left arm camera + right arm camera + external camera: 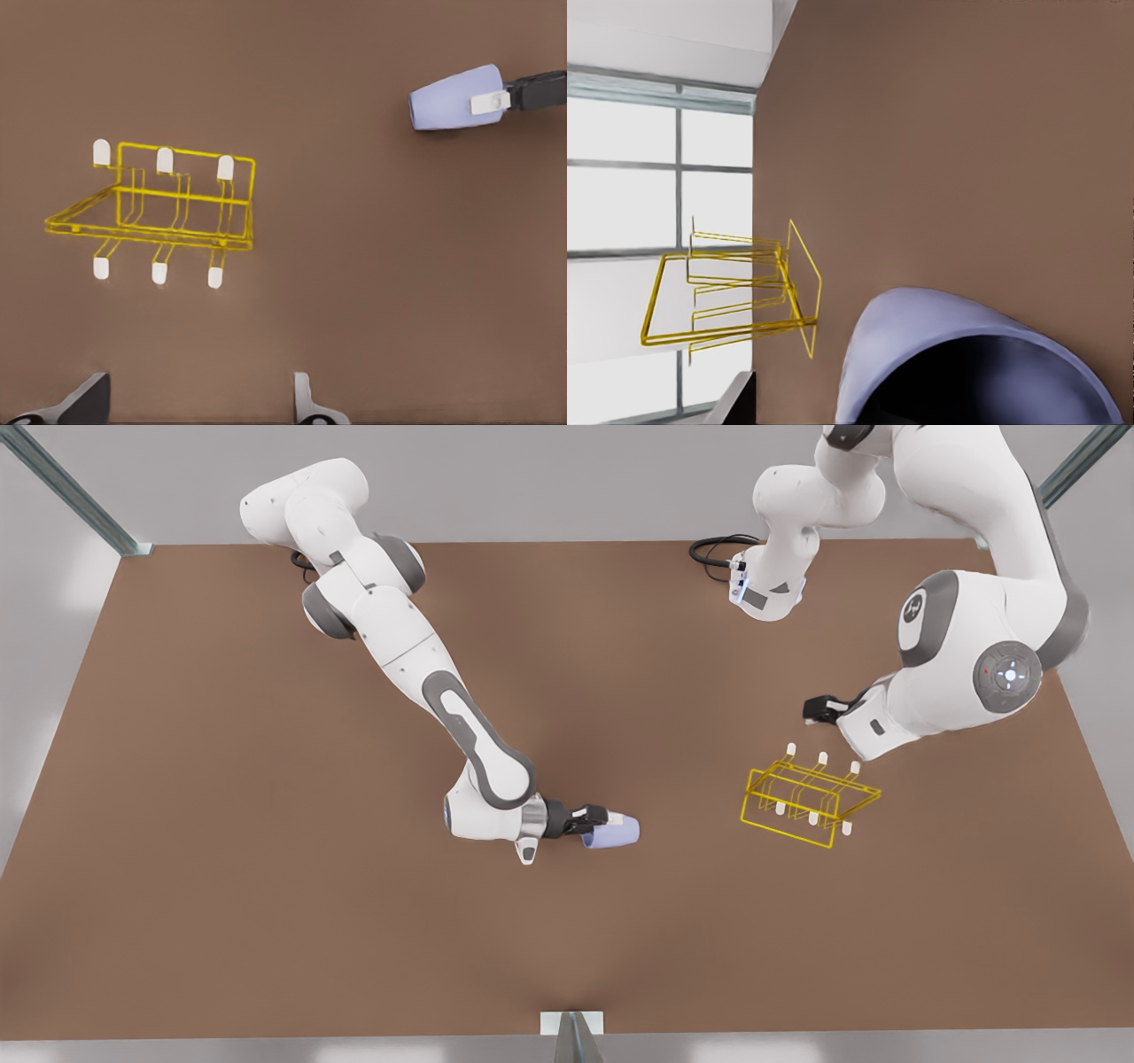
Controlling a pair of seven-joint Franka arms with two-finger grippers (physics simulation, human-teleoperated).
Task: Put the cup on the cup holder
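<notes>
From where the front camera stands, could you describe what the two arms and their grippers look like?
Both are glossy white arms with grey joint sections. The right gripper is black with pale finger pads; the left gripper is black too. One joint cap carries a round lit emblem, and black cables coil at the bases.

A brown table (266, 921) fills a grey-walled room, metal struts (71, 491) at its corners, bright windows (656, 177) beyond.

The cup (616, 832) is held sideways near the middle of the tabletop (221, 868). The cup holder (811, 797) stands well apart, toward the front view's right. The right gripper (595, 820) holds the cup. The left gripper (819, 708) hangs just behind the cup holder.
</notes>
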